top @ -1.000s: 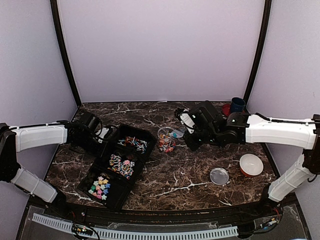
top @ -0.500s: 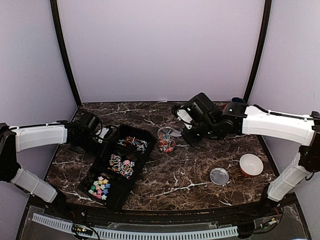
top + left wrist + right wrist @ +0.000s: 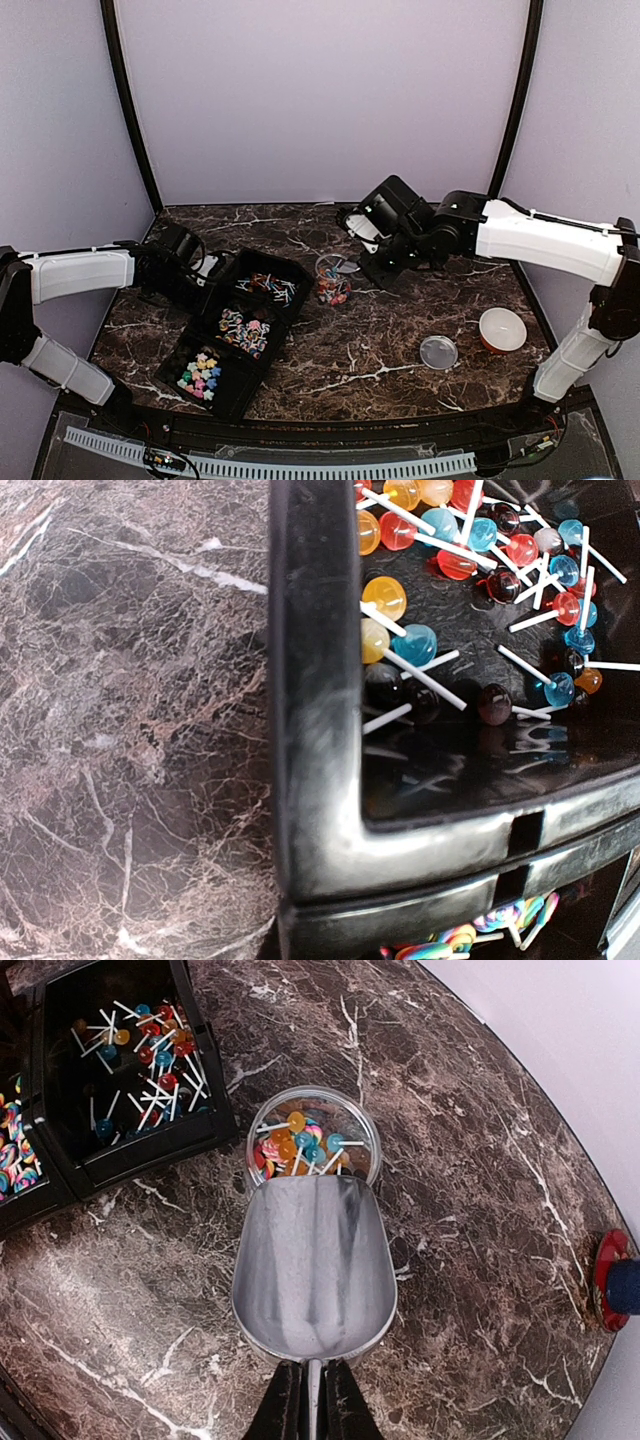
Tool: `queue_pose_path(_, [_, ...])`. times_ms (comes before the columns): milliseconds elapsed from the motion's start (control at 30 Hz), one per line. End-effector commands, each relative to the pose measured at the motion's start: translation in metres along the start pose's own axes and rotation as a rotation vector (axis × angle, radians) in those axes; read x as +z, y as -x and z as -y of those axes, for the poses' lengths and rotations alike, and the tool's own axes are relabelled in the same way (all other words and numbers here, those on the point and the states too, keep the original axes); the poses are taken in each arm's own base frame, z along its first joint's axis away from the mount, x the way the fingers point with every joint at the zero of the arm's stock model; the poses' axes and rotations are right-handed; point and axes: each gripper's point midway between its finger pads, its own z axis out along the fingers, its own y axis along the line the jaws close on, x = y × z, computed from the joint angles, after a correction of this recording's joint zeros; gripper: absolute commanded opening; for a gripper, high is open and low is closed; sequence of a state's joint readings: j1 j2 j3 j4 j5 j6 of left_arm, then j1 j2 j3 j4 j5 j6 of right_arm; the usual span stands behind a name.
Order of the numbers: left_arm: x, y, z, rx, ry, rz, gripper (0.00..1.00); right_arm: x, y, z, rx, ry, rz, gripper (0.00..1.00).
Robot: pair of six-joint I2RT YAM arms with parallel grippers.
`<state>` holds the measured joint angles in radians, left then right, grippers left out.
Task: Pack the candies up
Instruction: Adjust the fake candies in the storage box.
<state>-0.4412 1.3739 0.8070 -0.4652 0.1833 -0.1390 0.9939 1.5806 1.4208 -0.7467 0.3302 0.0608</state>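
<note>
Marble-topped table (image 3: 380,345) from above: candies (image 3: 245,330) fill the black tray (image 3: 203,308), which runs 1 to 7 o'clock, and the jar (image 3: 333,280) at its 3 o'clock, with a lid (image 3: 438,352) and bowl (image 3: 502,329) beyond. The left gripper (image 3: 205,268) is narrow at the tray's left rim; whether it grips, I cannot tell. Left wrist shows candies' sticks pointing every way, and right wrist shows the right gripper (image 3: 308,1400) clamping the scoop (image 3: 310,1265) at 6 o'clock, mouth toward the jar at 12.

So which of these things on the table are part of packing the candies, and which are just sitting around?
In the job: candies, clear jar, black tray, metal scoop clamped in the right gripper.

Lying about: orange bowl, red container, blue container; clear lid, possibly the jar's, lying apart on the table.
</note>
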Motion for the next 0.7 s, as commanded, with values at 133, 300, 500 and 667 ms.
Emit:
queue_pose_path(133, [-0.013, 0.023, 0.019, 0.001, -0.092, 0.071, 0.00, -0.014, 0.040, -0.035, -0.101, 0.136, 0.081, 0.00])
queue_pose_path(300, [-0.009, 0.018, 0.026, -0.007, -0.141, 0.048, 0.00, -0.004, 0.041, -0.059, -0.173, 0.160, 0.018, 0.00])
queue_pose_path(500, [-0.002, 0.001, 0.052, -0.093, -0.315, -0.013, 0.00, -0.033, 0.078, -0.051, -0.091, 0.145, 0.168, 0.00])
queue_pose_path(667, [-0.002, -0.013, 0.077, -0.187, -0.508, -0.069, 0.00, -0.057, 0.100, -0.061, -0.040, 0.244, 0.295, 0.00])
